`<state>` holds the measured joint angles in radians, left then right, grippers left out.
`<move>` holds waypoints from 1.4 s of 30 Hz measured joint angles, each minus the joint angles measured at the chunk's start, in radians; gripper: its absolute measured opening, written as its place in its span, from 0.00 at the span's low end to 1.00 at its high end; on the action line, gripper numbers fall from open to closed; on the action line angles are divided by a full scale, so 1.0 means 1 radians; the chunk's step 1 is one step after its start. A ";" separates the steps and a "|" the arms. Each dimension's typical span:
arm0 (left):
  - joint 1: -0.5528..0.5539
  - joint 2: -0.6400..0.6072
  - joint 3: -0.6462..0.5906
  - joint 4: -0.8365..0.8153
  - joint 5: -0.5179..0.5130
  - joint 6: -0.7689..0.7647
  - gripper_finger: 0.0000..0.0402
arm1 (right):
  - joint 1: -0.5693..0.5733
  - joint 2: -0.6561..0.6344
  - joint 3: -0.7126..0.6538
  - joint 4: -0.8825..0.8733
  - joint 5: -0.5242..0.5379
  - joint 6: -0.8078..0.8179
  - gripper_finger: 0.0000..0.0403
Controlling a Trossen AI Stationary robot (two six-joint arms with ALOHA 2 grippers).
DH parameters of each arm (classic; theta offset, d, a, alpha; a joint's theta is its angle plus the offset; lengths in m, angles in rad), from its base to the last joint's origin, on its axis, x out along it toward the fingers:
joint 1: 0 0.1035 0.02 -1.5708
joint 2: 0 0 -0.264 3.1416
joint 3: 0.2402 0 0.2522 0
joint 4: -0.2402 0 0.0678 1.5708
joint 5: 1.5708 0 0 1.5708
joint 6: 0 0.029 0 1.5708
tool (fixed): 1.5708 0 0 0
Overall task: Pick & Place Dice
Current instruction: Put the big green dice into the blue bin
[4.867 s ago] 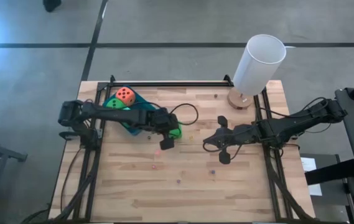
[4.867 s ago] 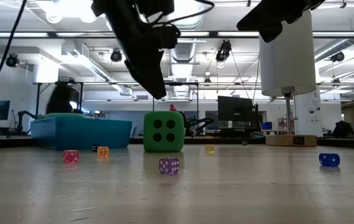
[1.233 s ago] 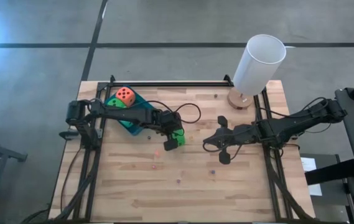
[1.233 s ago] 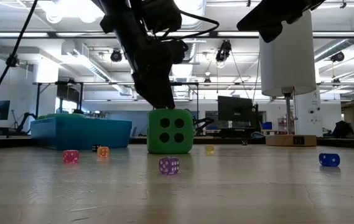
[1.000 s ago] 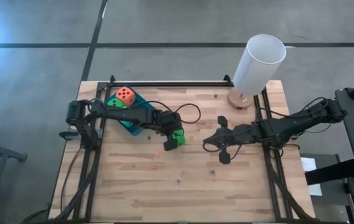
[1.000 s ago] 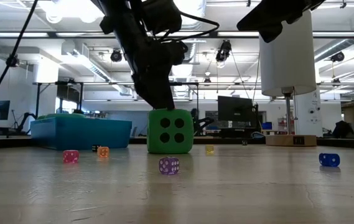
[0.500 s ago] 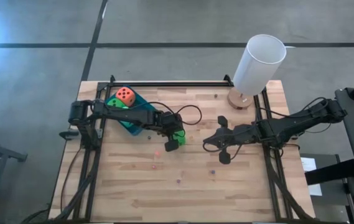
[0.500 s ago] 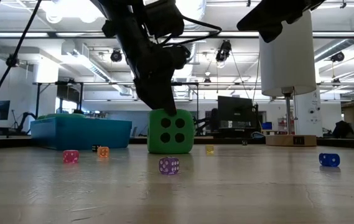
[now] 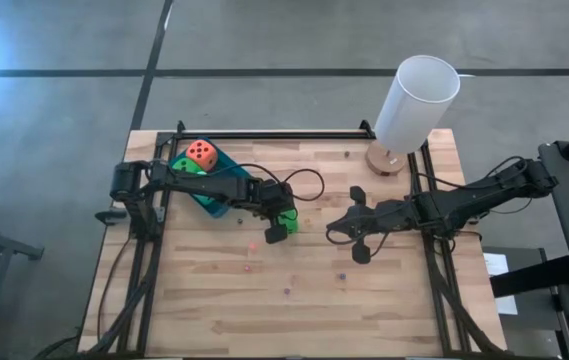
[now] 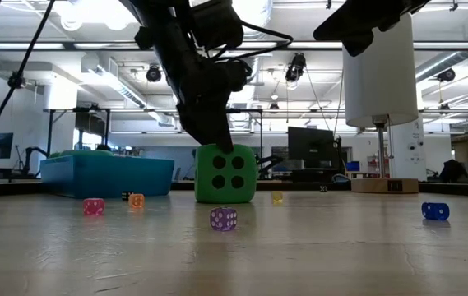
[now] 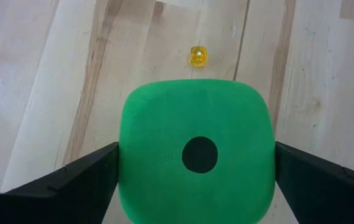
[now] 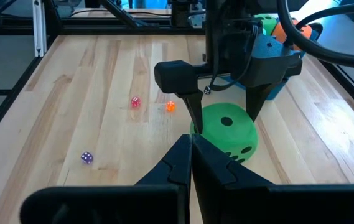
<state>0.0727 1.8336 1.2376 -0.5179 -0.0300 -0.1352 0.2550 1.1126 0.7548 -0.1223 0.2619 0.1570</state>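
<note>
A bright green die (image 9: 285, 212) sits on its bottom face near the table's middle. In the low view the die (image 10: 226, 173) shows four pips, and in the left wrist view the die (image 11: 196, 155) shows one pip on top. My left gripper (image 9: 279, 222) is over it, one finger on each side. The blue tray (image 9: 214, 190) at the far left holds an orange-red die (image 9: 201, 153) and a second green die (image 9: 185, 167). No teal die shows. My right gripper (image 9: 336, 232) hovers shut to the right of the die. My left gripper is open, with the green die between its two fingers (image 11: 96, 171), which lie beside two opposite side faces (image 11: 127, 168). The fingers come from above, slanting down from the table's left. The die stands level with its bottom face (image 10: 226, 200) on the table.
Several tiny dice lie on the wood: pink (image 10: 94, 207), orange (image 10: 136, 201), purple (image 10: 223, 219), yellow (image 11: 198, 56) and blue (image 10: 435, 211). A tall white cylinder (image 9: 416, 100) on a wooden base stands at the far right. Black rails (image 9: 264, 134) run along the table's edges.
My left gripper has come down a little over the green die. The die has stayed on the table.
</note>
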 joint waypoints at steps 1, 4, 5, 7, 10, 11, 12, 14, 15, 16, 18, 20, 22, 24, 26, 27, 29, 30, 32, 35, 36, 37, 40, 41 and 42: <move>0.000 0.000 0.000 0.000 -0.001 0.000 0.99 | 0.000 0.000 0.000 0.000 0.000 0.000 0.02; 0.000 0.000 0.000 0.000 -0.003 0.000 0.97 | 0.000 0.000 0.000 0.000 0.000 0.000 0.02; 0.000 0.000 0.000 -0.001 -0.003 0.000 0.97 | 0.000 0.000 0.000 0.000 0.000 0.000 0.02; 0.000 0.000 0.000 -0.001 -0.004 0.000 0.96 | 0.000 0.000 0.000 0.000 0.000 0.000 0.02; 0.000 0.000 -0.001 -0.001 -0.006 0.001 0.94 | 0.000 0.000 0.000 0.000 0.000 0.000 0.02; 0.000 0.000 -0.001 -0.001 -0.006 0.001 0.93 | 0.000 0.000 0.000 0.000 0.000 0.000 0.02; 0.000 0.000 -0.001 -0.001 -0.006 0.001 0.93 | 0.000 0.000 0.000 0.000 0.000 0.000 0.02; 0.000 0.000 -0.001 -0.001 -0.006 0.003 0.92 | 0.000 0.000 0.000 0.000 0.000 0.000 0.02; 0.000 0.000 -0.001 -0.001 -0.006 0.003 0.92 | 0.000 0.000 0.000 0.000 0.000 0.000 0.02; 0.000 0.000 -0.001 -0.001 -0.006 0.004 0.92 | 0.000 0.000 0.000 0.000 0.000 0.000 0.02; 0.000 0.000 -0.001 -0.001 -0.006 0.004 0.92 | 0.000 0.000 0.000 0.000 0.000 0.000 0.02; 0.000 0.000 -0.001 -0.001 -0.006 0.004 0.93 | 0.000 0.000 0.000 0.000 0.000 0.000 0.02; 0.000 0.000 -0.001 -0.001 -0.007 0.004 0.94 | 0.000 0.000 0.000 0.000 0.000 0.000 0.02; 0.000 0.001 -0.001 -0.001 -0.007 0.004 0.95 | 0.000 0.000 0.000 0.000 0.000 0.000 0.02; 0.000 0.001 -0.001 -0.001 -0.008 0.004 0.96 | 0.000 0.000 0.000 0.000 0.000 0.000 0.02; 0.000 0.001 -0.001 -0.001 -0.010 0.004 0.96 | 0.000 0.000 0.000 0.000 0.000 0.000 0.02; 0.000 0.001 -0.001 -0.001 -0.011 0.004 0.94 | 0.000 0.000 0.000 0.000 0.000 0.000 0.02; 0.000 0.001 -0.001 -0.001 -0.011 0.004 0.93 | 0.000 0.000 0.000 0.000 0.000 0.000 0.02; 0.000 0.001 -0.001 -0.001 -0.013 0.004 0.91 | 0.000 0.000 0.000 0.000 0.000 0.000 0.02; 0.000 0.001 -0.001 -0.001 -0.014 0.004 0.90 | 0.000 0.000 0.000 0.000 0.000 0.000 0.02; 0.000 0.001 -0.001 -0.001 -0.014 0.004 0.89 | 0.000 0.000 0.000 0.000 0.000 0.000 0.02; 0.000 0.001 -0.001 -0.001 -0.014 0.004 0.89 | 0.000 0.000 0.000 0.000 0.000 0.000 0.02; 0.000 0.001 -0.001 -0.001 -0.014 0.004 0.90 | 0.000 0.000 0.000 0.000 0.000 0.000 0.02; 0.000 0.001 -0.001 -0.001 -0.014 0.004 0.90 | 0.000 0.000 0.000 0.000 0.000 0.000 0.02; 0.000 0.001 -0.001 -0.001 -0.014 0.004 0.90 | 0.000 0.000 0.000 0.000 0.000 0.000 0.02</move>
<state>0.0731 1.8343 1.2366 -0.5194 -0.0441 -0.1310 0.2550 1.1126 0.7551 -0.1223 0.2618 0.1570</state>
